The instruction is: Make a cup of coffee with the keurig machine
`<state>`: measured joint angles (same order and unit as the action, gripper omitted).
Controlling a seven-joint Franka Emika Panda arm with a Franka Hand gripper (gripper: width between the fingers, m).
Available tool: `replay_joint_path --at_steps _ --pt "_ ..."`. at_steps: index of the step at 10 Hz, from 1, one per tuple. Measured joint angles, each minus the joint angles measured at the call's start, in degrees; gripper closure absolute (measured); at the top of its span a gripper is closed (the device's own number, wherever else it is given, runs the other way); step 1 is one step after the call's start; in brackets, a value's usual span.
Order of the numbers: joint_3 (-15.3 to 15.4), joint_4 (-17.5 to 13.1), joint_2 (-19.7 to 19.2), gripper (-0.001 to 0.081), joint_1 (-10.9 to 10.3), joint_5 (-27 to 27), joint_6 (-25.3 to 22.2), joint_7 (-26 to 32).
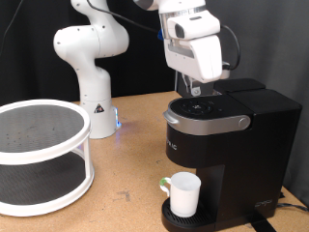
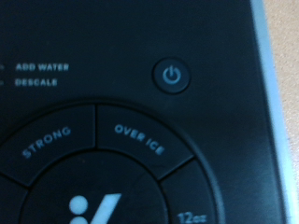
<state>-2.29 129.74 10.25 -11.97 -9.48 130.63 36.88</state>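
The black keurig machine stands at the exterior view's right with its lid down. The white cup with a green handle stands upright on the drip tray under the spout. My gripper hangs straight above the machine's round button panel, fingertips just over it. The wrist view is filled by the panel from very close: the power button and the labels STRONG, OVER ICE and 12oz. My fingers do not show in the wrist view.
A white round two-tier rack with dark shelves stands at the exterior view's left. The arm's white base stands behind, with a blue light. The wooden table lies between rack and machine.
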Motion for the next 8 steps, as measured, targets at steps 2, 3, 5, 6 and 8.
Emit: replay_joint_path --at_steps 2,3,5,6,8 --pt "0.00 0.45 -0.93 0.0802 0.01 0.23 0.59 -0.40" --pt "0.00 0.49 -1.58 0.0802 0.01 0.23 0.84 -0.43" --pt "-0.02 0.52 -2.59 0.0805 0.02 0.23 0.99 -0.44" --pt "-0.08 0.43 -2.90 0.0805 0.02 0.16 1.11 -0.44" --pt "-0.20 0.28 -2.94 0.0805 0.02 -1.07 0.40 -0.41"
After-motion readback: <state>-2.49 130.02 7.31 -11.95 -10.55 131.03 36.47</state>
